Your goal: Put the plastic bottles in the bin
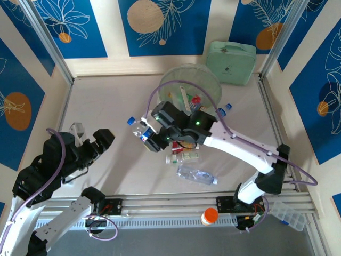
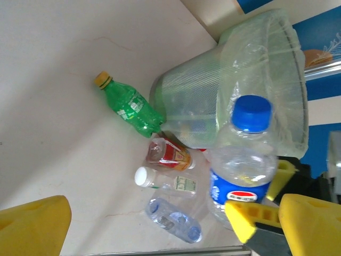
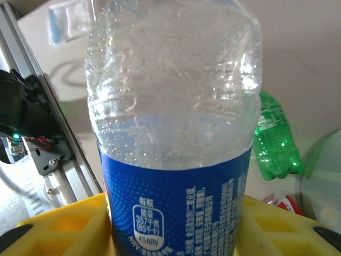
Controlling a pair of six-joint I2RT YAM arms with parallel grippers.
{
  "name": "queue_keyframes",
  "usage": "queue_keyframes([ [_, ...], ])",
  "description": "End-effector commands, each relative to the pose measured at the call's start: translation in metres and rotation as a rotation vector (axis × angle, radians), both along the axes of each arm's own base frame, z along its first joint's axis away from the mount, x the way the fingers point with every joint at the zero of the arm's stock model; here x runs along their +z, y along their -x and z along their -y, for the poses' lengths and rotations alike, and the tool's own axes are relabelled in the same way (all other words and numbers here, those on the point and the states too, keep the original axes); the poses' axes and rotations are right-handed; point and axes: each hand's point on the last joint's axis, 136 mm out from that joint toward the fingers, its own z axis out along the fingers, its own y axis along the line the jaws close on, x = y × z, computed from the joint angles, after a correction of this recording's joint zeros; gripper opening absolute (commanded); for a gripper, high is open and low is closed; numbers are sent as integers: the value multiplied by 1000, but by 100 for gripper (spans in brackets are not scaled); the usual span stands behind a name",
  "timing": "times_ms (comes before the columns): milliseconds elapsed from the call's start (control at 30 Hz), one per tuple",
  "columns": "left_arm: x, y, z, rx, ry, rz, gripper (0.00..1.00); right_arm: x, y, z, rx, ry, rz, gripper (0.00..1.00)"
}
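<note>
Right gripper (image 1: 148,137) clamps bottle (image 1: 138,128), ready to carry to bin (image 1: 209,80) at 1 o'clock; left gripper (image 1: 90,136) spread, idle.

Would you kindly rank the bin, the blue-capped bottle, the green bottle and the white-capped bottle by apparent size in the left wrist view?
1. bin
2. blue-capped bottle, though it is nearest the camera, so its true rank is unsure
3. green bottle
4. white-capped bottle

Blue-capped clear bottle (image 2: 242,165), green bottle (image 2: 130,109), pale green bin (image 2: 202,96)
</note>
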Motion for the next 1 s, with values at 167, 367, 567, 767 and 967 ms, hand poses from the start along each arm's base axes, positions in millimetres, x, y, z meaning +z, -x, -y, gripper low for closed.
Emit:
queue_keyframes([
  [167, 3, -14, 26, -67, 60, -25, 100, 94, -61, 55, -251, -252, 44, 48],
  [367, -8, -18, 34, -102, 34, -78, 99, 110, -135, 107, -569, -307, 37, 48],
  [567, -19, -17, 39, -134, 12, -116, 100, 71, -186, 150, -818, -209, 10, 49],
  [767, -29, -15, 36, -143, -21, -137, 99, 26, -199, 164, -910, -75, -22, 49],
  [967, -36, -11, 33, -151, -53, -152, 99, -17, -191, 163, -899, 39, -81, 52],
])
